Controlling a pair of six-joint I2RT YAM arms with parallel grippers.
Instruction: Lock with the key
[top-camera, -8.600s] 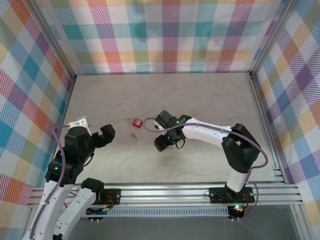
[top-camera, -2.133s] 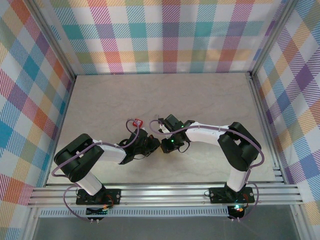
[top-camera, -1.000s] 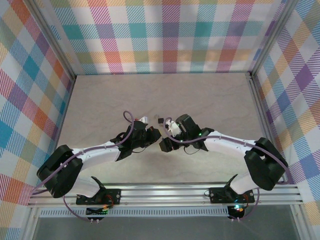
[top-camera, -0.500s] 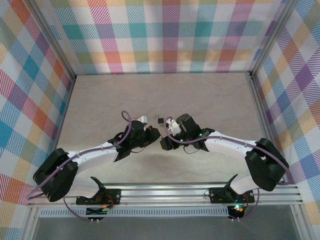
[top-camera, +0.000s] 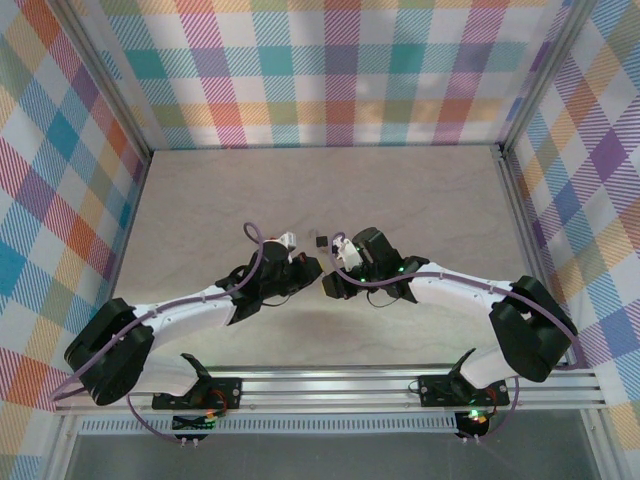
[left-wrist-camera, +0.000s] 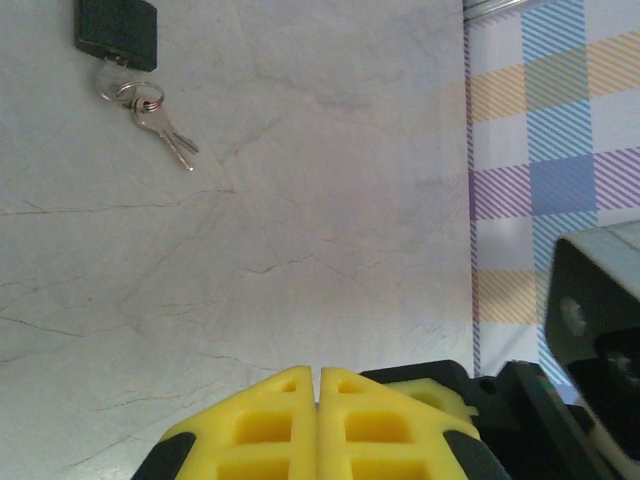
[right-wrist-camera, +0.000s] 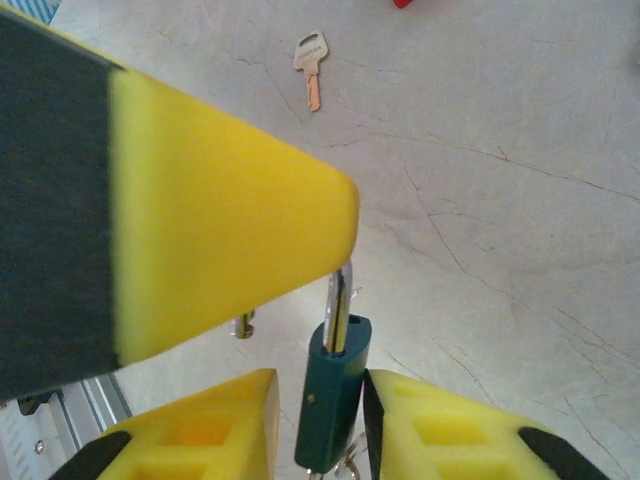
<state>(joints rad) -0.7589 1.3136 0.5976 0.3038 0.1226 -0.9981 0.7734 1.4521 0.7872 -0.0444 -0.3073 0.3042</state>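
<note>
One pale stone-patterned table (top-camera: 200, 200) carries two white arms. The left arm (top-camera: 190, 310) reaches in from 7 o'clock and the right arm (top-camera: 450, 285) from 4 o'clock, and their tips meet near the middle of the table.

There are two grippers. The left gripper (left-wrist-camera: 319, 378) has its two yellow pads pressed flat together with only a hairline between them. Whether anything thin is pinched there cannot be told. The right gripper (right-wrist-camera: 320, 395) is drawn in narrow around the body of a blue padlock (right-wrist-camera: 333, 395). The right pad lies against the body and a thin slit shows on the left, so a firm grip cannot be confirmed.

Three padlocks show. The blue one stands upright between those pads, and its silver shackle (right-wrist-camera: 340, 295) runs up toward 12 o'clock behind one of the left gripper's yellow fingers (right-wrist-camera: 220, 220). A black padlock (top-camera: 320, 240) lies on the table at 12 o'clock from the meeting tips. A corner of a red padlock (right-wrist-camera: 405, 3) shows at the top edge of the right wrist view.

One ring with two small keys (left-wrist-camera: 160, 115) lies touching the black padlock at its 5 o'clock in the left wrist view. The key (right-wrist-camera: 310, 55) lies loose and flat on the table, alone. It is at 12 o'clock from the blue padlock and well apart from it, with the red corner near its 2 o'clock.
</note>
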